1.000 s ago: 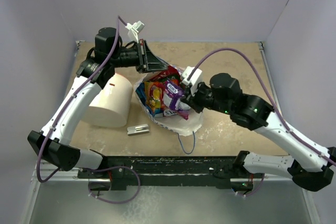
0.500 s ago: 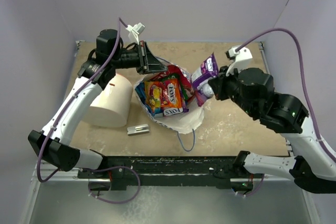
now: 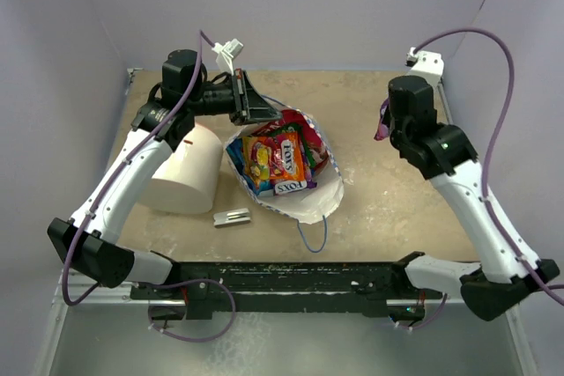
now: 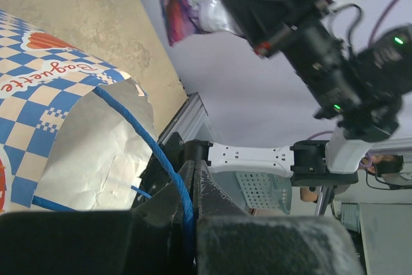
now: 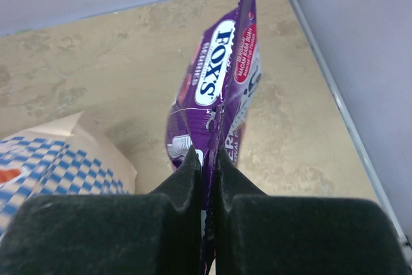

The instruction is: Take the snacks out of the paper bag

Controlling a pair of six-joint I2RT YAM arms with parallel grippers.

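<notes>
Right fingers (image 5: 129, 236) clenched the purple Fox's packet (image 5: 219, 82) above the far-right surface (image 3: 379, 191), well apart from the paper bag (image 3: 304, 207), whose blue string (image 4: 138, 130) the left fingers (image 4: 270, 243) pinched, other snacks (image 3: 278, 160) inside.

Robot lab cell; plain white walls (image 3: 308, 6) enclose tabletop (image 3: 388, 209); metal mounting rail (image 3: 291, 272) at near edge.

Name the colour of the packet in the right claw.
The packet in the right claw is purple; right wrist view shows it best.
</notes>
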